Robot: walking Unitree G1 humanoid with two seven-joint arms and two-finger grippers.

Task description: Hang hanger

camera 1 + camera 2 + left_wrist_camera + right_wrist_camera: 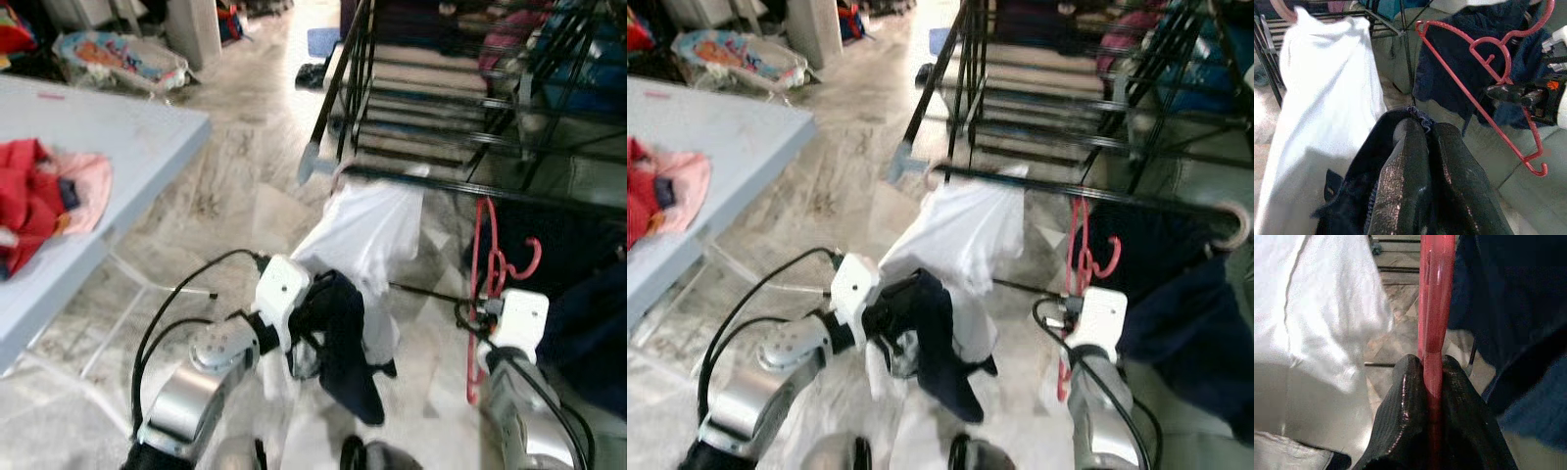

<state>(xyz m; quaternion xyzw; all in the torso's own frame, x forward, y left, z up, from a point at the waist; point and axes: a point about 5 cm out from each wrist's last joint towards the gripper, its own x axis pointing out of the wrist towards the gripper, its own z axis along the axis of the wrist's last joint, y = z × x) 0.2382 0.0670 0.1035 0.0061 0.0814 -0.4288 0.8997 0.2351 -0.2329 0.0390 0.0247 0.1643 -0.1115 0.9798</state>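
Mid-step in hanging: right gripper (468, 315) at lower right clamped tight on the red hanger (480, 294), held just under the black rack rail (460, 186), left gripper (312, 338) at lower middle pinching dark cloth (343, 343) beside the white shirt (362, 230); next, probably lifting the hook over the rail.

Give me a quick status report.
Right end effector shut on red hanger. Left end effector shut on dark garment. White shirt hangs on rack.

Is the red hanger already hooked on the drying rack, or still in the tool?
Still held. The right tool is shut on the red hanger, whose hook hangs below the rack rail, touching nothing.
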